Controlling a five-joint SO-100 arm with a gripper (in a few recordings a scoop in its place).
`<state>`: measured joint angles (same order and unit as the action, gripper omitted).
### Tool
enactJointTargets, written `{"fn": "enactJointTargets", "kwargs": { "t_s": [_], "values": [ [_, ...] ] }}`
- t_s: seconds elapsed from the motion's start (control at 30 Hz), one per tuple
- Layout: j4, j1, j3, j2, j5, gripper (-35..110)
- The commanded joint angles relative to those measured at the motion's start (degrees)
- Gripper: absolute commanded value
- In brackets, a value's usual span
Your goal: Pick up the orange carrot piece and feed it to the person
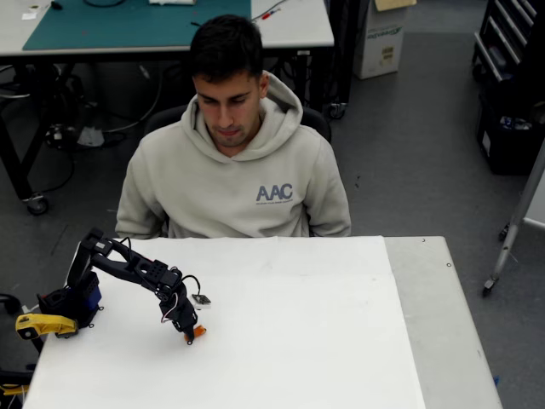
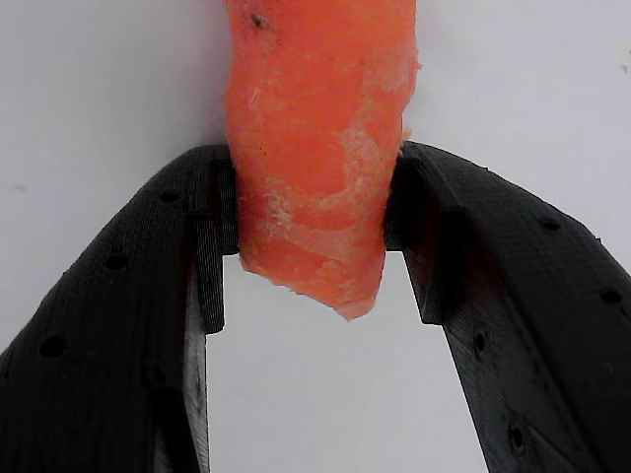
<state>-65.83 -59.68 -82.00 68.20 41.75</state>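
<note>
Overhead first: black arm (image 1: 128, 273) reaching from its blue base (image 1: 72, 302) at the left edge of the white table (image 1: 341, 341), gripper (image 1: 191, 335) tipped down to the surface with the orange carrot piece (image 1: 198, 330) at its tips, a small bright speck against the white. Across the table, directly behind its far edge, the person (image 1: 234, 183) seated in a light hoodie, head bowed toward the tabletop, well apart from the gripper. Yellow clamp-like part (image 1: 43, 324) beside the base, no part of the job.

Now the wrist view: gripper (image 2: 311, 222) closed around the orange carrot piece (image 2: 315, 148), both ribbed black fingertips (image 2: 212, 236) pressed against its flanks, the torn lower end poking down between them, the rest running up out of frame. White table behind; lifted or resting, cannot tell.

Likely light and stiff, not crushable at this grip, yet damp and fibrous on the cut face, so perhaps slippery. Hold sits near one end; probably steadier nearer the middle, squeezing across the round sides as now.
</note>
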Motion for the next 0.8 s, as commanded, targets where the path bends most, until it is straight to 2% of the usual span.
{"fn": "enactJointTargets", "kwargs": {
  "t_s": [0.0,0.23,0.77],
  "values": [
    [0.18,-0.7,0.44,1.23,0.79,-2],
    [0.26,-0.7,9.76,1.32,0.88,-2],
    [-0.44,3.25,54.4,0.18,1.14,-2]
  ]
}}
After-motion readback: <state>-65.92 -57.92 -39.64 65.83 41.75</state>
